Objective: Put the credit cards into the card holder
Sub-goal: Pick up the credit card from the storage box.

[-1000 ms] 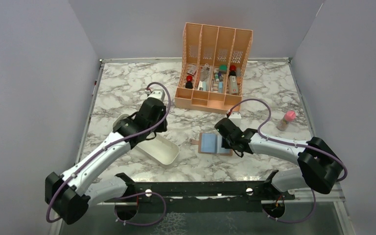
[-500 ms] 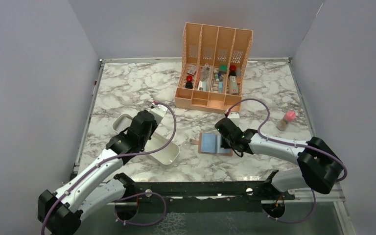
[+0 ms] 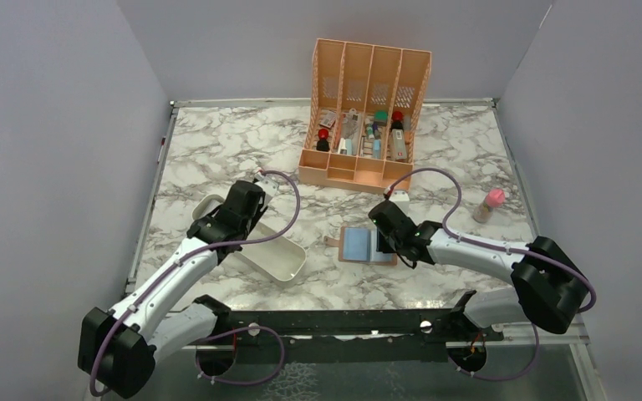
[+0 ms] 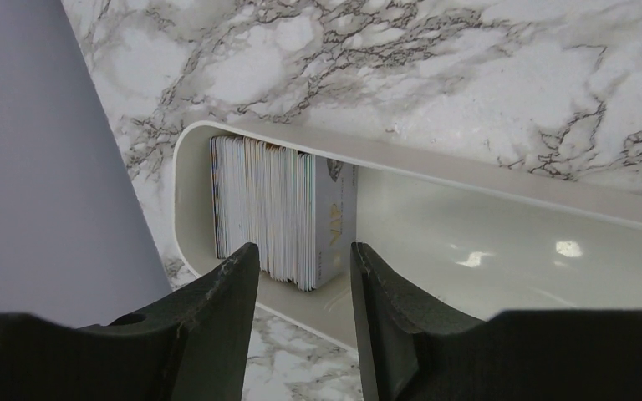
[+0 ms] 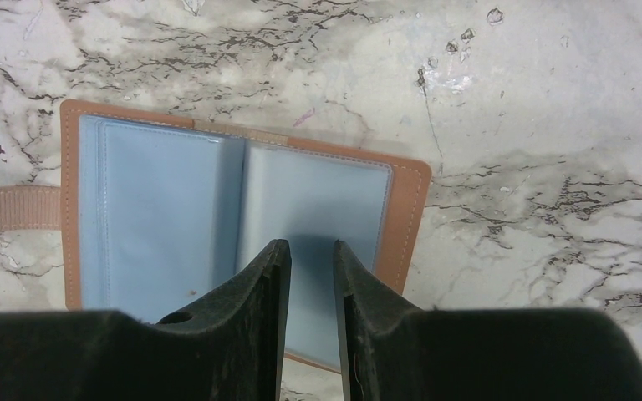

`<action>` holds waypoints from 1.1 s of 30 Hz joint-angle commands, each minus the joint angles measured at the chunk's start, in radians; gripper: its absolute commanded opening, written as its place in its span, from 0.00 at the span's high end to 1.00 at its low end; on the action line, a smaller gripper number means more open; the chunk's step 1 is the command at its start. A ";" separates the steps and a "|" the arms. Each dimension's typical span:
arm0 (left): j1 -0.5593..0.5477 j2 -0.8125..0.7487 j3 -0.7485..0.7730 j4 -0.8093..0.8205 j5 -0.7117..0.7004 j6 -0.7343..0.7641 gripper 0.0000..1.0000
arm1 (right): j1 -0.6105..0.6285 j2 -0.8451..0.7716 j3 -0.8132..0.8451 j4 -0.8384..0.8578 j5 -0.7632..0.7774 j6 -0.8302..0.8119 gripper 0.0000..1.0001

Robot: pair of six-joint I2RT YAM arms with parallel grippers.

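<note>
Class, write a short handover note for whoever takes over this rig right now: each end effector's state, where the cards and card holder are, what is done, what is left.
Left end effector: jaws open, poised at the stack of plastic credit cards, gripping none.
Right end effector: jaws slightly apart, empty, over the right page of the brown folding card holder with light blue lining.
Cards stand on edge at one end of the white oblong plastic tray; the holder lies open on the marble-patterned table.
Done: holder is open. Left: all cards; none shows in the holder.
</note>
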 commanded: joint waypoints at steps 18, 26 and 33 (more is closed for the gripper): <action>0.123 0.195 -0.063 0.155 -0.043 0.113 0.41 | -0.006 -0.011 -0.024 0.056 -0.040 -0.032 0.69; 0.124 0.238 -0.089 0.197 -0.039 0.123 0.34 | -0.009 -0.012 -0.029 0.063 -0.047 -0.035 0.69; 0.127 0.309 -0.074 0.217 -0.094 0.155 0.42 | -0.011 -0.019 -0.034 0.066 -0.055 -0.046 0.69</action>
